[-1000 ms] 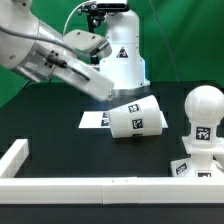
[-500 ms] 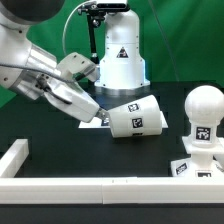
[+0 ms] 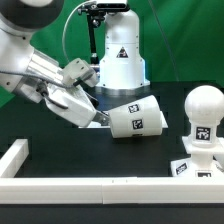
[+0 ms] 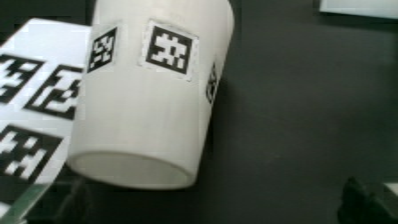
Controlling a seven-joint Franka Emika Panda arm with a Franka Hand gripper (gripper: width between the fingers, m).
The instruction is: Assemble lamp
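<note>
The white tapered shade (image 3: 138, 116) lies on its side on the black table, tags showing. In the wrist view the shade (image 4: 151, 90) fills the middle, with one round end turned toward the gripper. My gripper (image 3: 101, 119) is low at the shade's end on the exterior view's left. It (image 4: 214, 208) is open and empty, and its dark fingertips (image 4: 370, 196) show only at the frame's edge, a little short of the shade. The round bulb (image 3: 205, 103) stands on the blocky tagged base (image 3: 200, 148) at the exterior view's right, apart from the gripper.
The marker board (image 3: 92, 120) lies flat under and beside the shade, and it also shows in the wrist view (image 4: 36, 110). A white rail (image 3: 100, 186) borders the table's front and left. The arm's white pedestal (image 3: 120, 55) stands behind the shade.
The arm has swung down, lowering the gripper from above the table to the shade's end. The shade, bulb and base have not moved.
</note>
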